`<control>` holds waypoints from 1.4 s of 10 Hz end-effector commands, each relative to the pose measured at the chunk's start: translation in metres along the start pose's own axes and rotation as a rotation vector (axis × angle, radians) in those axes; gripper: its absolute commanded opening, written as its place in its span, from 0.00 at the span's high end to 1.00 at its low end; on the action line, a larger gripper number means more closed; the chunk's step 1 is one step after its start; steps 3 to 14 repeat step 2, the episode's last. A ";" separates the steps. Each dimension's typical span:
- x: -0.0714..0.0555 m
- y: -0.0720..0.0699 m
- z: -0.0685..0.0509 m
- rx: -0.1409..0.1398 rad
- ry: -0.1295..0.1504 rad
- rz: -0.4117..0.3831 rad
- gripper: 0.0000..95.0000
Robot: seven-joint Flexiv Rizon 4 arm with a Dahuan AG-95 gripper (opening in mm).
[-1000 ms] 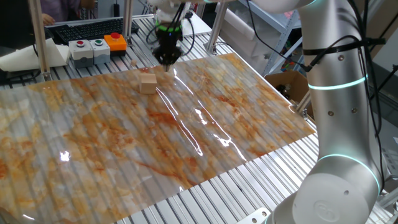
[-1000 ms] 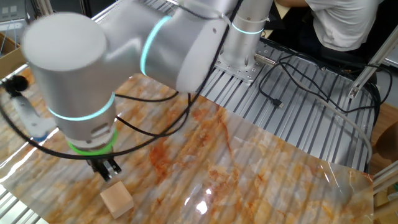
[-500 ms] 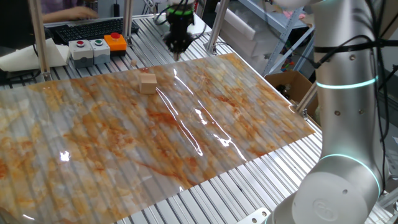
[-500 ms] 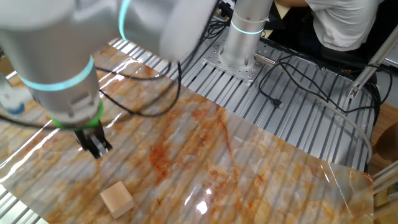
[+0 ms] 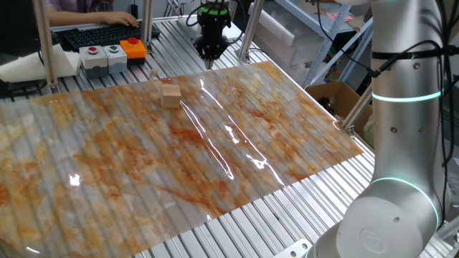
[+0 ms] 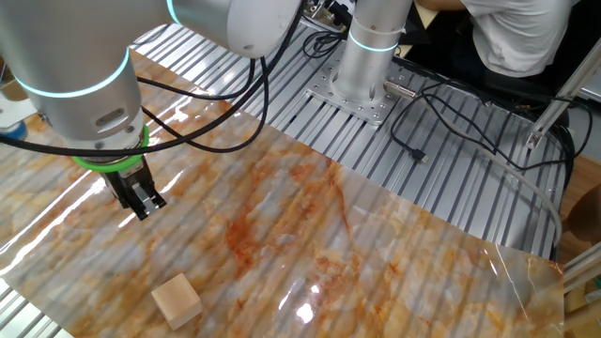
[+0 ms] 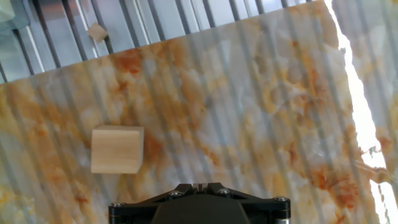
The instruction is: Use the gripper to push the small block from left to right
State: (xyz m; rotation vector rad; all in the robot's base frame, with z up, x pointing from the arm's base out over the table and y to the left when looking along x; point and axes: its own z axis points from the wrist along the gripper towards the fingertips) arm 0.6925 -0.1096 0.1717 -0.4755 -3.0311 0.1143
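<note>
The small block [image 5: 170, 95] sits near the far edge of the marbled sheet [image 5: 215, 165] (open sheet all around). The gripper [image 5: 209, 61] hangs raised above that edge, fingers together.

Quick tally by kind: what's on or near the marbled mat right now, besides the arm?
Wooden blocks: 1, the small block
Tiny tan chips: 1
Button boxes: 3
Grippers: 1
Total: 6

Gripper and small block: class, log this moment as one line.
gripper: shut, raised, off block | small block: upright on marbled sheet, untouched | push: not underway
</note>
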 end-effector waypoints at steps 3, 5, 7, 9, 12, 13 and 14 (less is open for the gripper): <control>0.005 -0.003 0.004 0.005 -0.004 -0.001 1.00; 0.005 -0.003 0.004 0.005 -0.004 -0.001 1.00; 0.005 -0.003 0.004 0.005 -0.004 -0.001 1.00; 0.005 -0.003 0.004 0.005 -0.004 -0.001 1.00; 0.005 -0.003 0.004 0.005 -0.004 -0.001 1.00; 0.005 -0.003 0.004 0.005 -0.004 -0.001 1.00; 0.005 -0.003 0.004 0.005 -0.004 -0.001 1.00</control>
